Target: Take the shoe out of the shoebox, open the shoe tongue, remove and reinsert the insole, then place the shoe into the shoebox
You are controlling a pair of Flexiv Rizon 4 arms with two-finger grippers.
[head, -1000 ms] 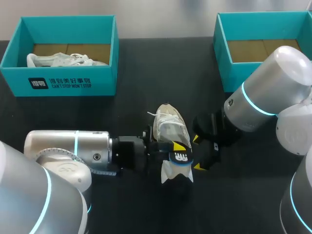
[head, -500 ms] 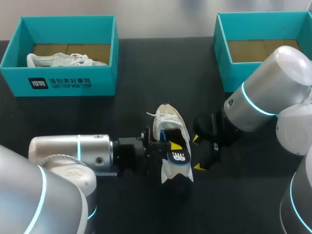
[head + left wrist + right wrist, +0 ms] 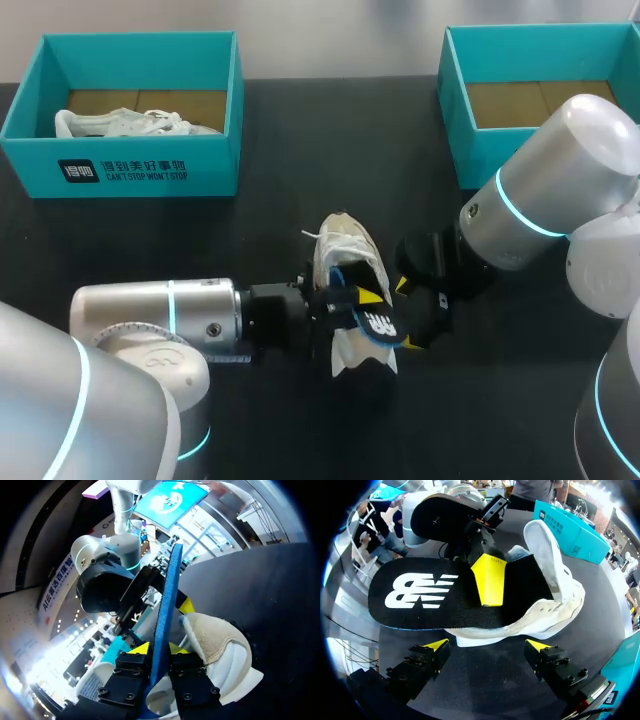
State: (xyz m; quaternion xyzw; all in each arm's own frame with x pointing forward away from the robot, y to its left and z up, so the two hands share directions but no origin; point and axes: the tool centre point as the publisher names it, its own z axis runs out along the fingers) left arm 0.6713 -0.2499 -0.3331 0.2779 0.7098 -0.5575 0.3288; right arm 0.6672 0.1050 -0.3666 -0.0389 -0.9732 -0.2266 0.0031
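Observation:
A white shoe [image 3: 345, 255] lies on the black table mid-view, toe away from me. A black insole [image 3: 375, 322] with a blue underside sticks out of its opening, heel end raised. My left gripper [image 3: 345, 300] comes in from the left and is shut on the insole [image 3: 165, 605], one yellow fingertip [image 3: 490, 580] lying flat on its top face. In the left wrist view the shoe [image 3: 215, 645] sits just beside my left gripper [image 3: 157, 650]. My right gripper [image 3: 403, 312] stands open right of the shoe's heel. In its wrist view the insole [image 3: 430, 597] and shoe [image 3: 555, 595] lie ahead of my right gripper [image 3: 487, 645].
A teal shoebox [image 3: 120, 170] at the back left holds another white shoe [image 3: 130, 122]. A second teal shoebox [image 3: 465, 110] at the back right shows only its cardboard floor. My right arm's elbow [image 3: 560, 190] overhangs the table's right side.
My left arm has pushed rightward, carrying the insole's heel end right and lower, toward the right gripper. The right arm has stayed still.

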